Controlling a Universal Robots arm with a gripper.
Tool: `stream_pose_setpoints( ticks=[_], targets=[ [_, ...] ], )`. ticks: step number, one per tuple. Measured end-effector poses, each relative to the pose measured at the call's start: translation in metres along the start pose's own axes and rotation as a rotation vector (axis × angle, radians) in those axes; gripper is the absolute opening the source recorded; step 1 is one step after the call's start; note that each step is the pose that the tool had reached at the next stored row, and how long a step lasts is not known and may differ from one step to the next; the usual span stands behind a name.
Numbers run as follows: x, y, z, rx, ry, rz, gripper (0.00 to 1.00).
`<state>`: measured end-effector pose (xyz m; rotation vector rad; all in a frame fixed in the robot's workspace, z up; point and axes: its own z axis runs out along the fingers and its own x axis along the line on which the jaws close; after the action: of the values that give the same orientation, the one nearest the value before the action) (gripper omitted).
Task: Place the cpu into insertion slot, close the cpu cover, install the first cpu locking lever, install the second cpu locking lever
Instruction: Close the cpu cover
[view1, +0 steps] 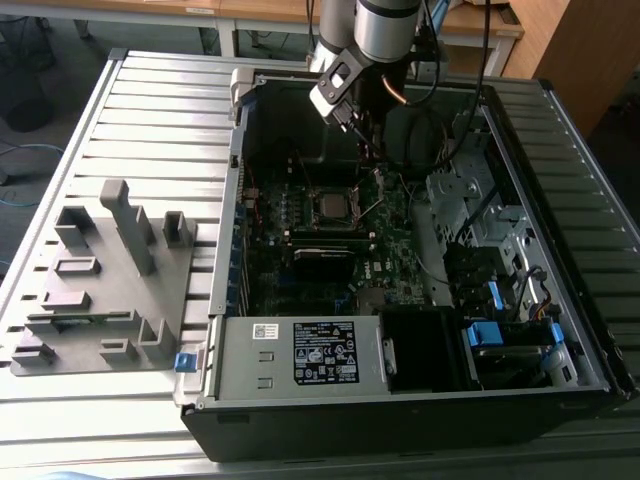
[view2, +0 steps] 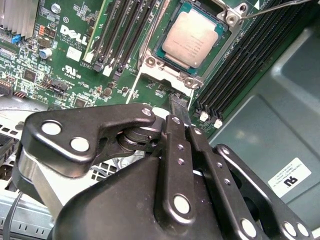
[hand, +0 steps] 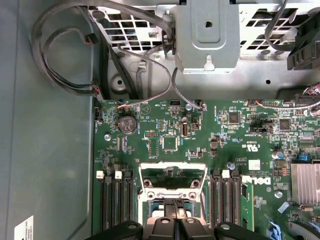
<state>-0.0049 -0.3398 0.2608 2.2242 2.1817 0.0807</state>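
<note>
my gripper (view2: 180, 106) has its fingers pressed together, with nothing between them that i can make out. the tips sit right at the near edge of the insertion slot (view2: 224, 39). the cpu cover (hand: 172, 166) looks tilted up just by the tips. the cpu (view2: 192, 37) lies seated in the slot, face bare. beyond it, a thin locking lever (view2: 272, 7) stands raised.

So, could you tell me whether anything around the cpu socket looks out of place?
The cpu lies flat and square in the insertion slot. The one oddity is a thin wire lever, which juts out past its corner and is apparently not hooked down.
</note>
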Motion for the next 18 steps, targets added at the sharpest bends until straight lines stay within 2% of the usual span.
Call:
stream_pose_setpoints(
  ticks=[11,18],
  targets=[
    [0.0001,0.0003,-0.0011,0.0000,0.0002,0.000,0.11],
    [0.0002,0.0113,-0.0006,0.0001,0.0000,0.000,0.11]
  ],
)
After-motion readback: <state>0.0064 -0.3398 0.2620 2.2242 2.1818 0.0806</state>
